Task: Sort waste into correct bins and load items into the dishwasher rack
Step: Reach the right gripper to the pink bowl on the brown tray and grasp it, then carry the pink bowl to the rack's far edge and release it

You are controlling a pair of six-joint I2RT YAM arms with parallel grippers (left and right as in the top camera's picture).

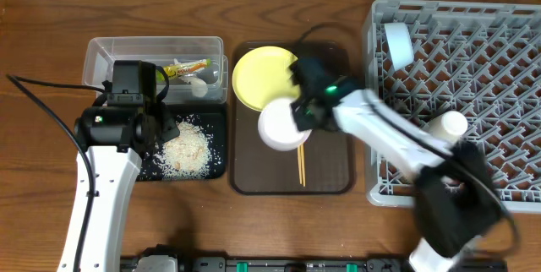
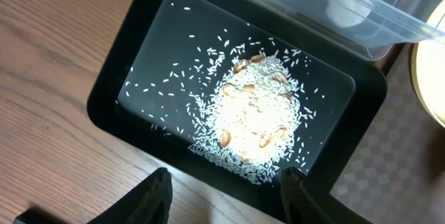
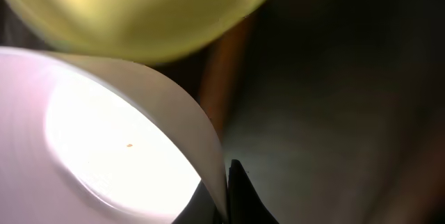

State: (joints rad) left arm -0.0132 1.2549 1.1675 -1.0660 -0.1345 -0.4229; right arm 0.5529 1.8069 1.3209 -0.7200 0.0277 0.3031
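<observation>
The right gripper (image 1: 302, 122) sits at the right-hand rim of the white bowl (image 1: 282, 127), mid-frame in the overhead view, over the brown serving tray (image 1: 334, 179). In the right wrist view the bowl's thin wall runs down between the dark fingers (image 3: 238, 190), so the jaws look pinched on the rim, one inside and one outside. The bowl overlaps the lower edge of the yellow plate (image 1: 258, 71), and the wooden chopsticks (image 1: 300, 166) lie just below it, pointing up and down the frame.

The likely next move is to carry the bowl to the dishwasher rack (image 1: 507, 95), which lies directly to the right. The right arm is the nearer one, already stretched across the rack's left wall. A pale cup (image 1: 446, 125) sits in the rack close to that arm.

The left gripper (image 2: 228, 179) hangs over the near edge of the black tray (image 2: 111, 95) with its jaws spread and nothing between them. The rice (image 2: 254, 116) is heaped in the tray's middle — well away from the bowl.
</observation>
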